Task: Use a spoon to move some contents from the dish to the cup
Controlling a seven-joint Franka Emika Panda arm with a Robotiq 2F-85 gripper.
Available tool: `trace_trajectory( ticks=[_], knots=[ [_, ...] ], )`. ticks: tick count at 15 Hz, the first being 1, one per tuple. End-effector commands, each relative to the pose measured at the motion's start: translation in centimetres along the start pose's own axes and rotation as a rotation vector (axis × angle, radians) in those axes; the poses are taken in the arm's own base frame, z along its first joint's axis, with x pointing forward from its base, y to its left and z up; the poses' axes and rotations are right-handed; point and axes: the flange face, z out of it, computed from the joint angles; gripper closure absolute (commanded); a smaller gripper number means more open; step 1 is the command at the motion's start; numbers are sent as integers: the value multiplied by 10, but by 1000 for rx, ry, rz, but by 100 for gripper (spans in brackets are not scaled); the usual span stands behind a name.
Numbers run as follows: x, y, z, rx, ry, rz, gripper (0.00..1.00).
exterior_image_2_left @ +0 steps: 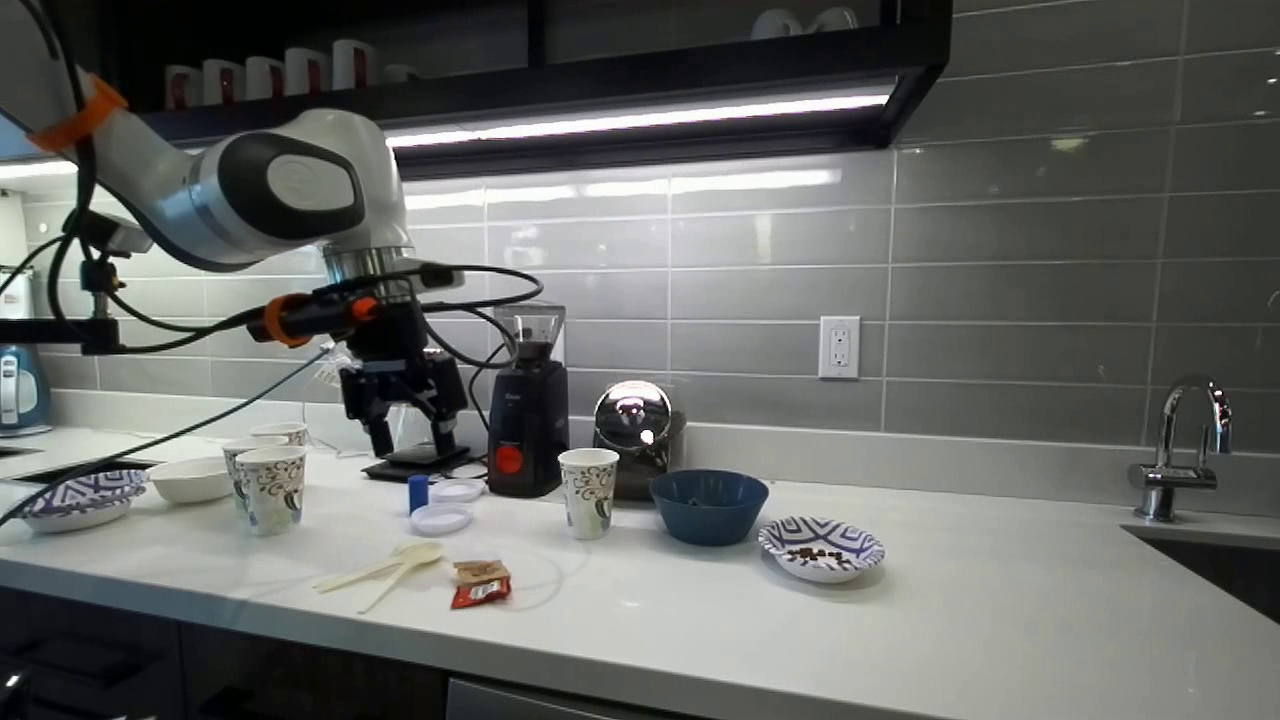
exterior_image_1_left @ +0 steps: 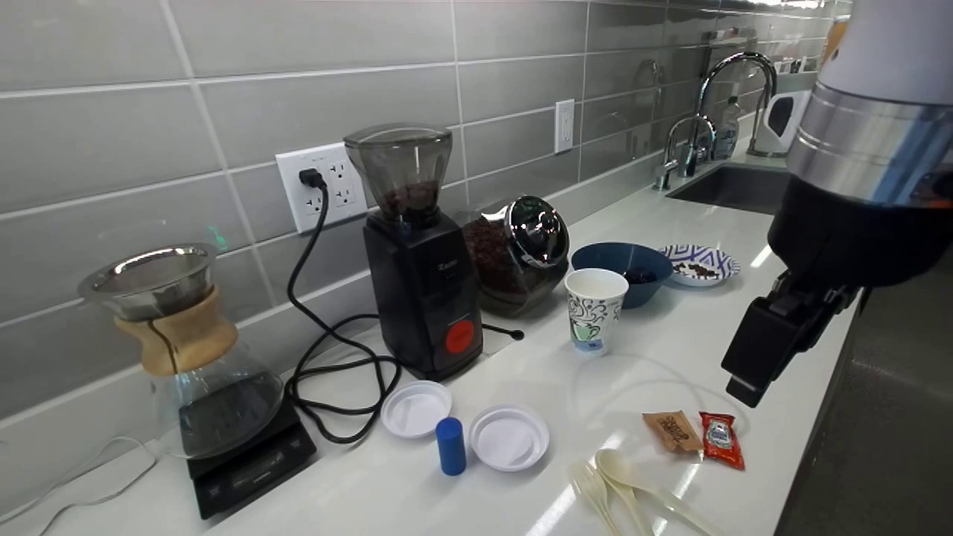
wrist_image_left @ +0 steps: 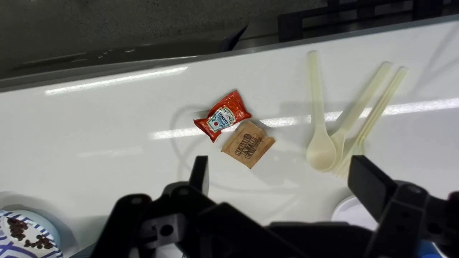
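My end effector [wrist_image_left: 280, 172] hangs above the worktop [wrist_image_left: 89, 125], jaws spread and unloaded. I judge the step to be grasping the uppermost spoon [wrist_image_left: 318, 118], whose head overlaps a second spoon [wrist_image_left: 364, 102] beside a fork [wrist_image_left: 381, 106]. Align across the handle, clear of that overlap, then lift vertically. The paper cup [exterior_image_2_left: 588, 500] and patterned paper bowl [exterior_image_2_left: 822, 574] of dark beans [wrist_image_left: 16, 228] stand either side of the blue bowl [exterior_image_2_left: 708, 522].

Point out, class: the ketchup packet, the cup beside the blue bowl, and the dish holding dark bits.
Ketchup packet [wrist_image_left: 222, 117], in the wrist view: printed label.
Cup [exterior_image_1_left: 595, 316], in an exterior view: patterned outer wall.
Dish [exterior_image_2_left: 822, 531], in an exterior view: patterned inner wall.
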Motion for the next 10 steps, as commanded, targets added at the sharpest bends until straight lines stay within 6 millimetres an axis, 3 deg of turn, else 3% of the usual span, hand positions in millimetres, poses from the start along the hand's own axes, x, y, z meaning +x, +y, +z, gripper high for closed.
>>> trace_trajectory(
  ticks=[1, 10],
  knots=[
    [6, -2, 10, 3, 3, -28, 0],
    [9, -23, 69, 139, 5, -116, 0]
  ],
)
